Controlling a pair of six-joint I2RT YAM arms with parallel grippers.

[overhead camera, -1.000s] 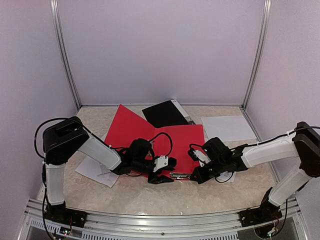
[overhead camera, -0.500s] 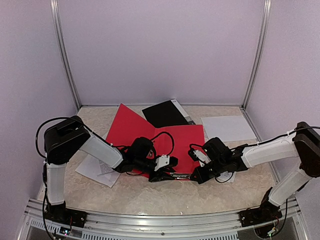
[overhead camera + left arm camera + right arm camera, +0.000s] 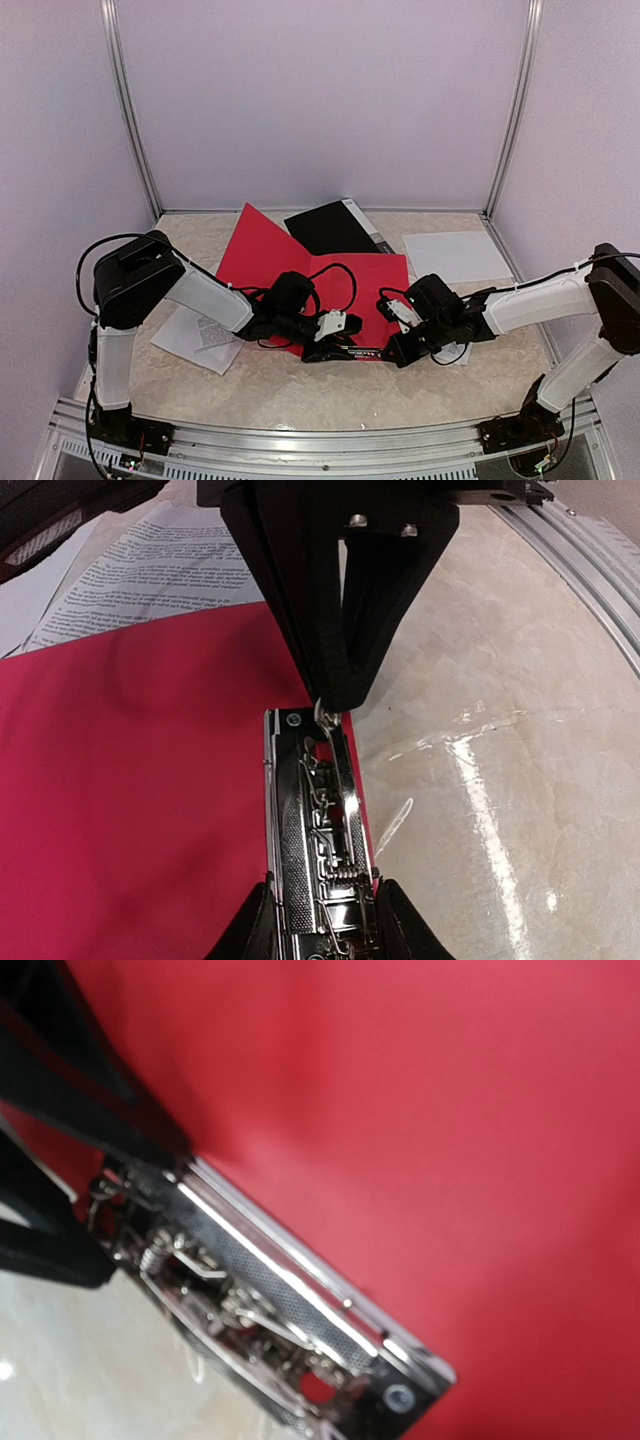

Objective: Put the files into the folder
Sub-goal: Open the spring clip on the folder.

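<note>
Nearest you, at the near edge of the red folder [image 3: 350,275], your left tool [image 3: 322,930] pinches the metal clip [image 3: 315,830], a finger against each side. Your right tool [image 3: 338,670] is pressed together, its tip on the clip's lever [image 3: 342,780]. The folder lies open on the counter [image 3: 300,395]. The files lie outside it: a printed sheet [image 3: 200,340] at near left, a blank sheet [image 3: 455,257] at far right, a black folder [image 3: 325,228] to its left.
</note>
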